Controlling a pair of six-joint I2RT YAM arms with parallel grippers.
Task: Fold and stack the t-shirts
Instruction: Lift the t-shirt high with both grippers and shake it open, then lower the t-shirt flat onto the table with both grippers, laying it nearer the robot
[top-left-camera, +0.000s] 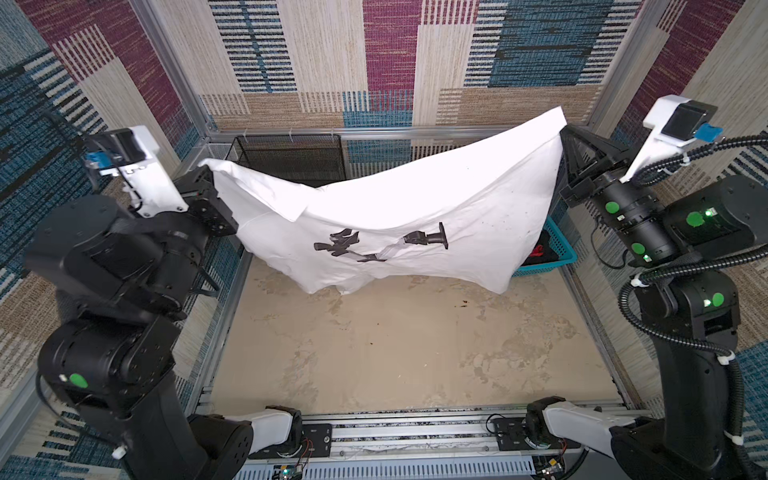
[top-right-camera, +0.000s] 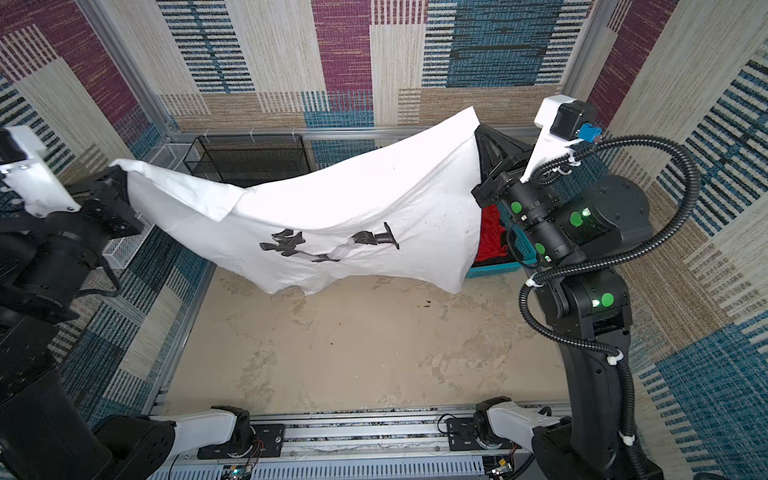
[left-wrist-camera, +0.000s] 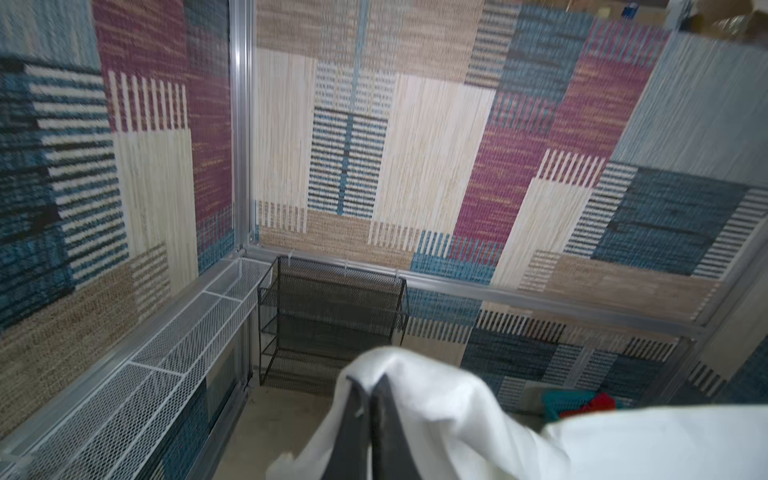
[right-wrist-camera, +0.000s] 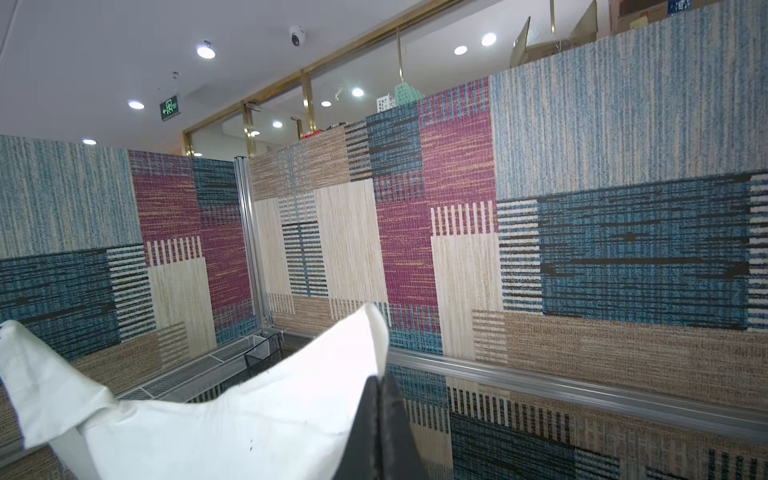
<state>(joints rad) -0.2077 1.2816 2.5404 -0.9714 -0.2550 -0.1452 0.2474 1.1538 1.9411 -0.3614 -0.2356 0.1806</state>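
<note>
We see the large white cotton t-shirt (top-left-camera: 415, 199) stretched in the air between both arms, above the far half of the worn beige tabletop (top-left-camera: 395, 353). Its cloth is soft and creased, sagging in a shallow curve, with a black-and-grey robot-arm print (top-left-camera: 374, 245) facing up. The left gripper (top-left-camera: 205, 167) has its black fingers pressed together on one bunched corner; the left wrist view shows that gripper (left-wrist-camera: 370, 384) with cloth draped over its tips. The right gripper (top-left-camera: 563, 124) pinches the opposite corner higher up, and in the right wrist view its fingers (right-wrist-camera: 365, 415) meet flat on a pointed fold. The shirt's lower edge hangs wavy and loose; we cannot tell whether it touches the table.

Behind the shirt stands a black wire-mesh rack (top-left-camera: 291, 158), and a white mesh shelf (left-wrist-camera: 166, 374) runs along the left wall. At the right edge, partly hidden by the cloth, a turquoise plastic lattice basket (top-right-camera: 494, 271) holds a crumpled bright red t-shirt (top-right-camera: 492, 237). The near half of the table is bare, bounded by an aluminium rail (top-left-camera: 415, 432) and woven patchwork carpet walls (top-left-camera: 324, 50).
</note>
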